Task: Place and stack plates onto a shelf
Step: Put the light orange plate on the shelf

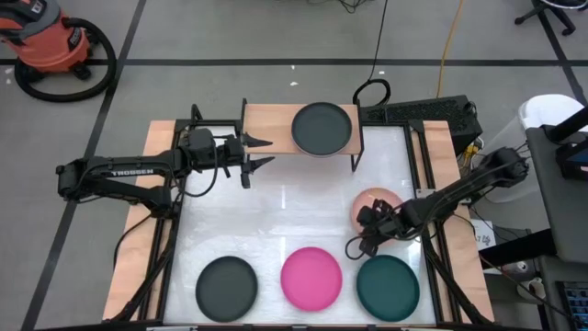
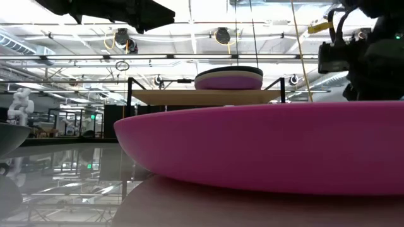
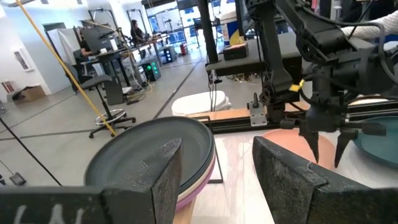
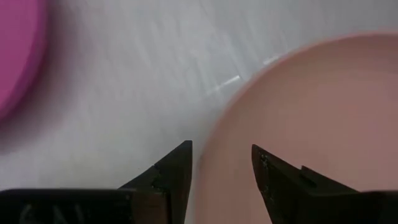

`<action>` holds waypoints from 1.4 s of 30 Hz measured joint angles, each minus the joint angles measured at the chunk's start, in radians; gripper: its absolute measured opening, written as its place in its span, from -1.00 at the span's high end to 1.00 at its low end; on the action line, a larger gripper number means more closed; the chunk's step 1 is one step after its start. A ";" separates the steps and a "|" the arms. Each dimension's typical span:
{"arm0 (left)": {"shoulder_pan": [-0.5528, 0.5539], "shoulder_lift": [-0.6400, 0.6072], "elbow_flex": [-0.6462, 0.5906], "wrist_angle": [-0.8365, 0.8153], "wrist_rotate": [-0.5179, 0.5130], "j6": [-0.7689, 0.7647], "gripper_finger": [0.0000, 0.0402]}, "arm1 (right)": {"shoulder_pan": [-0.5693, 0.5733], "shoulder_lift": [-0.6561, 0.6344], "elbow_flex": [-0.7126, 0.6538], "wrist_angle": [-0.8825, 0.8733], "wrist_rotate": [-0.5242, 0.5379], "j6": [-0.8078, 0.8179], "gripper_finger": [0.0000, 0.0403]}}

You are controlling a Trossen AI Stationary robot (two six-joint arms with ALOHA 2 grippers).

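A stack of plates (image 1: 322, 127) sits on the right half of the wooden shelf (image 1: 271, 124): dark grey on top, then beige and purple (image 2: 228, 78). The salmon-pink plate (image 1: 377, 200) lies flat on the table. My right gripper (image 1: 361, 234) is open and points down at its near-left rim. In the right wrist view that gripper (image 4: 221, 165) has one finger outside the rim (image 4: 214, 146) and one over the plate's inside. My left gripper (image 1: 262, 153) is open and level over the shelf's left end, pointing at the stack (image 3: 155, 149).
A dark grey plate (image 1: 227, 287), a hot pink plate (image 1: 311, 278) and a dark teal plate (image 1: 388, 287) lie in a row along the table's near edge. The left half of the shelf top is bare wood. Cables and a keyboard lie beyond the table's near right corner.
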 joint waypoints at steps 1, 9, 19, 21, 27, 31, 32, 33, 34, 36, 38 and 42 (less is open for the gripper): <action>0.000 0.000 0.000 0.000 0.000 0.000 0.00 | 0.000 0.010 0.000 0.000 -0.001 0.001 0.26; 0.000 0.000 0.000 0.000 0.000 -0.001 0.00 | -0.001 0.079 0.000 -0.004 0.016 0.002 0.26; 0.000 0.000 0.000 -0.006 0.000 -0.003 0.00 | -0.010 0.101 0.000 -0.004 0.017 -0.001 0.35; 0.000 0.000 0.000 -0.006 0.000 -0.003 0.00 | -0.013 0.100 0.000 -0.004 0.017 -0.016 0.45; 0.000 0.000 0.000 -0.006 0.000 -0.007 0.00 | -0.016 0.080 0.000 -0.008 0.024 -0.054 0.89; 0.000 0.000 0.000 -0.006 0.000 -0.009 0.00 | -0.016 0.041 0.000 -0.012 0.030 -0.074 0.94; 0.000 0.000 0.000 -0.006 0.000 -0.009 0.00 | -0.016 0.027 0.000 -0.009 0.029 -0.077 0.94; 0.000 0.000 0.000 -0.006 0.000 -0.010 0.00 | -0.016 0.011 0.002 -0.008 0.028 -0.079 0.94; 0.000 0.000 0.000 -0.006 0.000 -0.009 0.00 | -0.016 -0.005 0.004 -0.008 0.025 -0.080 0.95; 0.000 0.000 0.000 -0.006 0.000 -0.006 0.00 | -0.016 -0.039 0.012 -0.008 0.022 -0.093 0.98; 0.000 0.000 0.000 -0.006 0.000 0.000 0.00 | -0.014 -0.076 0.025 0.002 0.020 -0.111 0.98; 0.001 0.000 0.000 -0.005 -0.009 0.009 0.00 | -0.014 -0.135 0.063 0.019 0.016 -0.166 1.00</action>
